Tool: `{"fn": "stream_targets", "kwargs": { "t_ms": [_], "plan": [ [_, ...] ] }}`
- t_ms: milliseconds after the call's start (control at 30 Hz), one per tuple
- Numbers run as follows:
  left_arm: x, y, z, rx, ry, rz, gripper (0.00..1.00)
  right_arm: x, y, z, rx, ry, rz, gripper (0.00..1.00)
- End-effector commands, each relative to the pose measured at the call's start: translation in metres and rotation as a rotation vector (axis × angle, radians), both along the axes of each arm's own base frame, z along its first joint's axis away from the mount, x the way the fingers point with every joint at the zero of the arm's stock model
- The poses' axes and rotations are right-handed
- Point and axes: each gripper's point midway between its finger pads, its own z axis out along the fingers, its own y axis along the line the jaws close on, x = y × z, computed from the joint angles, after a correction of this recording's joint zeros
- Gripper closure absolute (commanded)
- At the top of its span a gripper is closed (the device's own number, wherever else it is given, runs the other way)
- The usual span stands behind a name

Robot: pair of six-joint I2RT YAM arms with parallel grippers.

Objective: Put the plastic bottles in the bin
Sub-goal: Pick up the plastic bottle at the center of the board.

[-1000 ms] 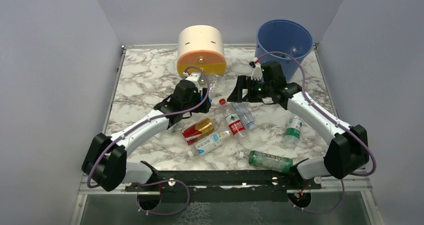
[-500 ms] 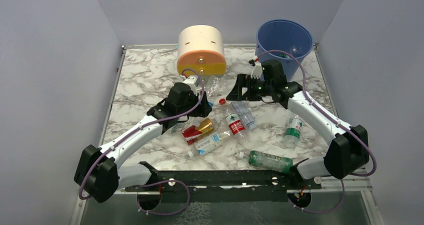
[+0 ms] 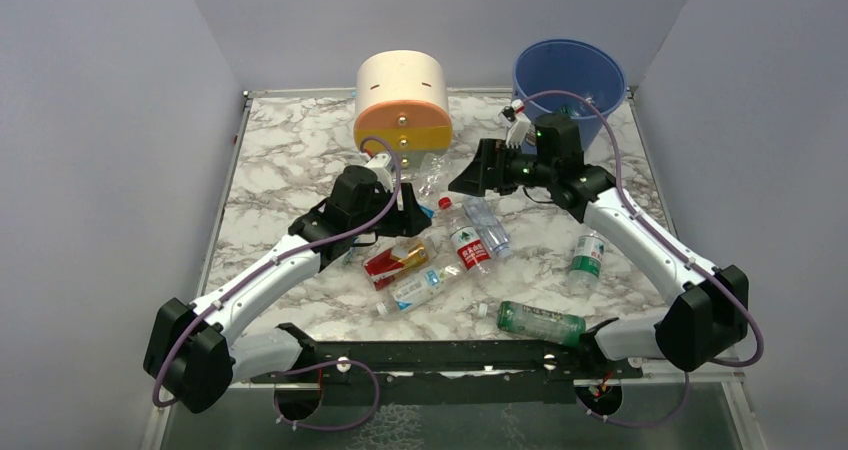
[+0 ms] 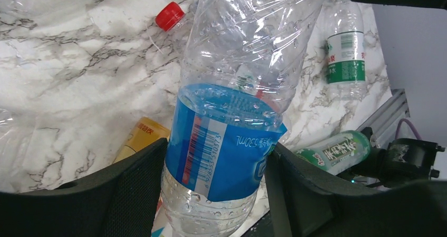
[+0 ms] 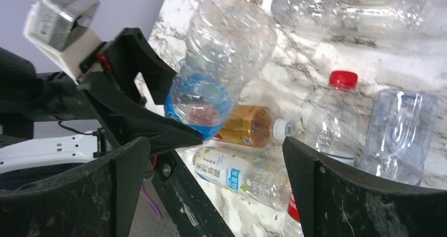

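My left gripper [image 4: 216,168] is shut on a clear plastic bottle with a blue label [image 4: 226,142], gripped across the label and raised off the marble; the bottle also shows in the right wrist view [image 5: 211,84]. In the top view this gripper [image 3: 405,210] sits mid-table. My right gripper [image 3: 470,175] stands open and empty just right of that bottle, fingers [image 5: 316,189] wide apart. The blue bin [image 3: 530,95] stands at the back right. Loose bottles lie in front: red-label [image 3: 466,240], white-and-blue label [image 3: 420,285], green [image 3: 540,322], green-label [image 3: 587,257].
A cream-and-orange round drawer unit [image 3: 402,100] stands at the back, left of the bin. A gold-and-red bottle [image 3: 398,260] and a crushed clear one [image 3: 487,225] lie in the pile. Grey walls close in both sides; a black rail [image 3: 440,355] runs along the front.
My left arm has stretched out slightly, still holding the blue-label bottle. The right gripper has risen a little, staying open.
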Motion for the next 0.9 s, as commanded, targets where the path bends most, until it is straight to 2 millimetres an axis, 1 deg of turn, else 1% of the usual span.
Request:
{"fn": "stream_targets", "kwargs": {
  "t_ms": [0, 100, 200, 433, 667, 867],
  "plan": [
    [-0.012, -0.017, 0.009, -0.107, 0.029, -0.067, 0.32, -0.002, 0.008, 0.027, 0.086, -0.075, 0.047, 0.00],
    [-0.014, -0.025, 0.008, -0.152, 0.051, -0.091, 0.32, 0.001, 0.011, 0.029, 0.098, -0.082, 0.050, 0.00],
    [-0.016, -0.030, 0.011, -0.184, 0.058, -0.103, 0.32, 0.004, 0.012, 0.027, 0.098, -0.076, 0.047, 0.00],
    [-0.014, -0.034, 0.014, -0.203, 0.060, -0.112, 0.32, 0.013, 0.016, 0.018, 0.089, -0.052, 0.036, 0.00],
    [-0.014, -0.039, 0.020, -0.229, 0.058, -0.123, 0.32, 0.020, 0.017, 0.005, 0.072, -0.023, 0.021, 0.01],
    [-0.015, -0.040, 0.016, -0.226, 0.068, -0.125, 0.32, 0.023, 0.022, 0.004, 0.094, -0.014, 0.029, 0.02]
  ]
}}
